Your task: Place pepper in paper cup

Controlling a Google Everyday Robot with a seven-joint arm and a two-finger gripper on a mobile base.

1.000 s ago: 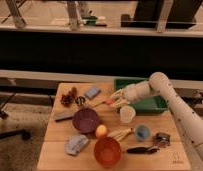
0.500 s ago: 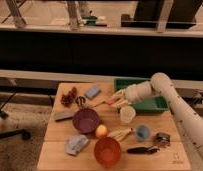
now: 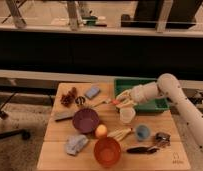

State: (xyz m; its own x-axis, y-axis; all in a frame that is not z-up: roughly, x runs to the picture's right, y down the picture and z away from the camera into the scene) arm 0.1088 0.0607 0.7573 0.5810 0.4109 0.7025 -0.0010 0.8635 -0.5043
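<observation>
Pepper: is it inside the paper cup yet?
No, the pepper is pinched at the tip of the shut claw, up and left of the paper cup, not in it.

The hand (image 3: 120,99), clamped on the pepper (image 3: 115,102), hangs near the paper cup (image 3: 126,116).

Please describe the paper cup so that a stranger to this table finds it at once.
Find the green tray at the back right of the wooden table. Just in front of its left end, below the gripper holding the pepper, stands the paper cup. It is off-white and plain, unlike the blue cup nearby.
</observation>
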